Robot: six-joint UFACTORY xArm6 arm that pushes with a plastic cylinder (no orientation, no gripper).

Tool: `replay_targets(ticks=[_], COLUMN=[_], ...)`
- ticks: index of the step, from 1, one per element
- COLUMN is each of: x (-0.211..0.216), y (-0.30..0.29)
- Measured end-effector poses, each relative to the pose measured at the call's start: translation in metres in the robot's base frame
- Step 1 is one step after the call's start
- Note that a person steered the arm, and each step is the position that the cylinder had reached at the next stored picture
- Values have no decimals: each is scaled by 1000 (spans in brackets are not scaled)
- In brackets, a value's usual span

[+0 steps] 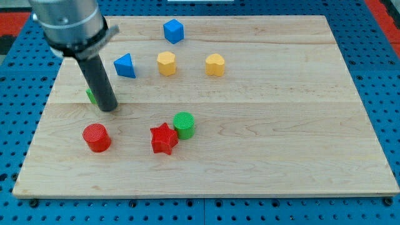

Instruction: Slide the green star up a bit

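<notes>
The green star (91,95) is almost wholly hidden behind my rod at the view's left; only a small green edge shows. My tip (108,109) rests on the board just to the right of and below that green edge, touching or nearly touching it. A blue triangular block (125,65) lies above and right of the tip. A red cylinder (96,137) lies below the tip.
A blue cube-like block (173,30) sits near the view's top. A yellow hexagonal block and a yellow heart lie in a row. A red star (164,139) touches a green cylinder (184,124) in the middle. The wooden board (281,125) lies on a blue pegboard.
</notes>
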State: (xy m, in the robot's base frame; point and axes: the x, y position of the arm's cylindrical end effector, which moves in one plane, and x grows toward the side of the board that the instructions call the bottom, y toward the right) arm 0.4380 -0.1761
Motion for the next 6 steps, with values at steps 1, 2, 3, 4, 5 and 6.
replay_targets(ticks=[1,2,3,4,5,6], x=[-38,10,-27,-84,-132,-82], y=[-15,-23,-47,-36,-34,0])
